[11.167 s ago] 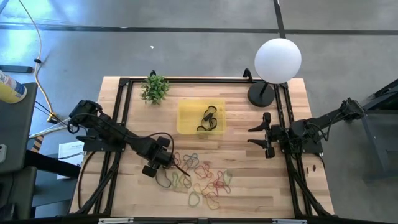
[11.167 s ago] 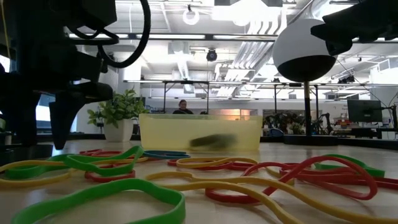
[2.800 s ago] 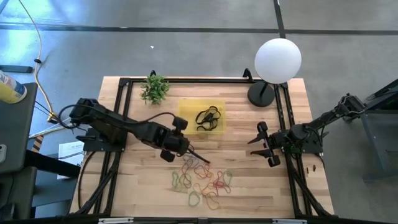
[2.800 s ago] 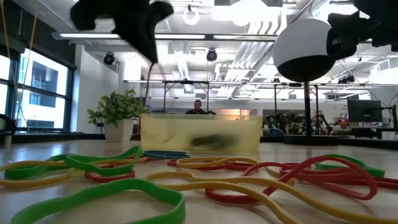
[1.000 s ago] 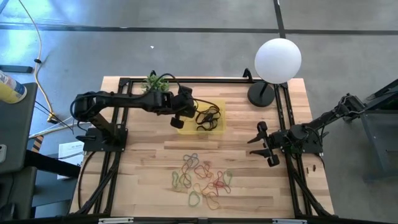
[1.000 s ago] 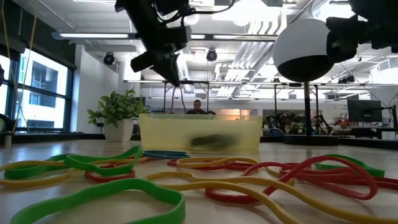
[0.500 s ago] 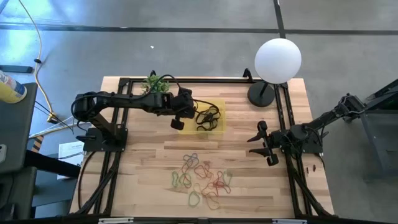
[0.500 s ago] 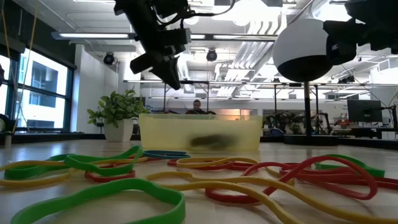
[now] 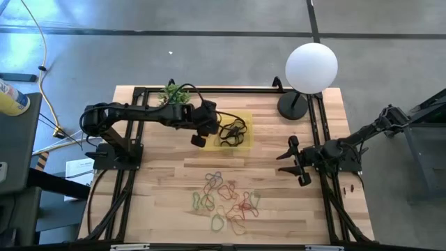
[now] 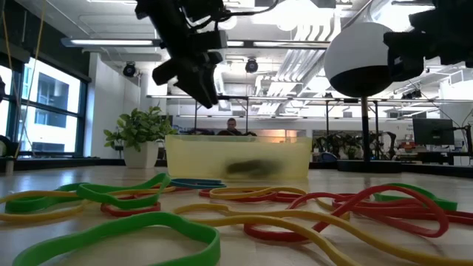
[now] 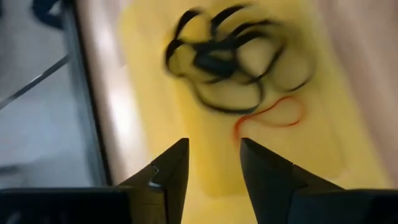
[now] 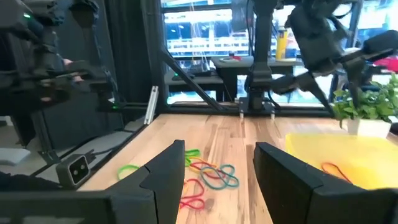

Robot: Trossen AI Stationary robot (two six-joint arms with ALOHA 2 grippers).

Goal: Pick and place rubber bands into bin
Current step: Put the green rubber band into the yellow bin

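The left hand is hovering, fingers apart and apparently empty, over the bin in the frame's upper middle, so it should be lifting clear before reaching for the rubber bands lower centre.

Wooden table: bin, rubber bands, plant, lamp.

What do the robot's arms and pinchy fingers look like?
Both arms are dark, almost black, made of thin jointed tubes, with a black cable looping along the left arm. Each ends in a gripper: the left gripper and the right gripper. The fingers are two flat, chunky black prongs with angled tips. No coloured markings show on them.
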